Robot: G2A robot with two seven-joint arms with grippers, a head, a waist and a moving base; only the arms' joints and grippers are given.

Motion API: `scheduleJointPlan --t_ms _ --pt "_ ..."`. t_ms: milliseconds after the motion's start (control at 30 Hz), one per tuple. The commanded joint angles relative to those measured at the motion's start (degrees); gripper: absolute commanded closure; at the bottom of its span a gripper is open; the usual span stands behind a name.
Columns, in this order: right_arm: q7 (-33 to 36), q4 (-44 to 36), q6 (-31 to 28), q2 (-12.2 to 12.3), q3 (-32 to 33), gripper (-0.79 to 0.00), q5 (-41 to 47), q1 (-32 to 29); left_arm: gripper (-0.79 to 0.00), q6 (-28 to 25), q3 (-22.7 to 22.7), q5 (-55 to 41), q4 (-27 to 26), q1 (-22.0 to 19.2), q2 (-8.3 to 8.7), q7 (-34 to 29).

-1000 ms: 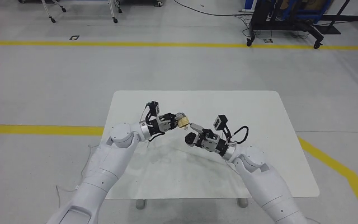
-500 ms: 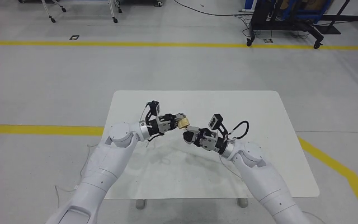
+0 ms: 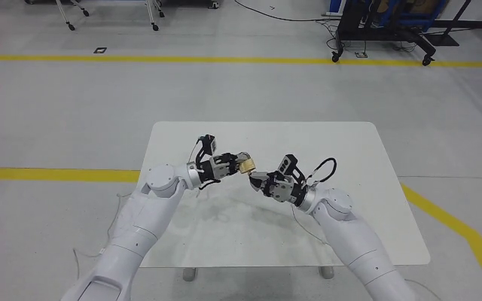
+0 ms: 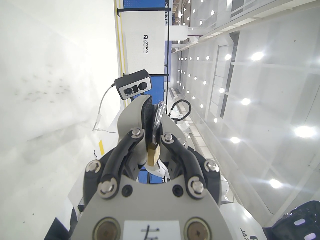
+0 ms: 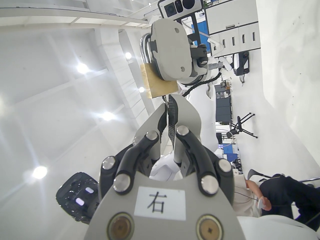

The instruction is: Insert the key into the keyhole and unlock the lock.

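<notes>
Lock [image 3: 245,162], a brass padlock, hangs above the white table [image 3: 354,150], pinched in the left gripper [image 3: 234,162] at about ten o'clock from the tabletop's middle. At its four o'clock the right gripper [image 3: 259,179] is closed narrow on the key [image 5: 164,100]. The key's tip seems to sit in the keyhole at the brass underside. The turn looks left to do. Around the table lies grey floor [image 3: 113,98] with yellow lines [image 3: 226,59] and wheeled racks [image 3: 384,31] toward one o'clock.

Right gripper [image 5: 170,102] pinched on a thin key [image 5: 164,101], tip in the brass lock [image 5: 153,83] — left gripper [image 5: 160,51] clamping it
</notes>
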Motion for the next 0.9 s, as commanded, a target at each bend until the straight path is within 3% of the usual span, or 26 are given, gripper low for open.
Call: scheduleJointPlan --t_ms 0,467,867 --pt "1.62 0.78 1.34 -0.09 0.1 0.0 2.63 0.22 0.0 -0.97 0.19 0.88 -0.39 0.15 0.06 -0.32" --pt "9.3 6.73 9.16 -0.47 0.23 0.0 11.99 2.62 0.0 -8.14 -1.02 5.25 -4.24 2.97 0.7 4.46" --pt "12.74 9.37 11.56 -0.65 -0.07 0.0 14.59 3.75 0.0 -8.84 -1.52 7.68 -7.17 4.99 1.1 7.51"
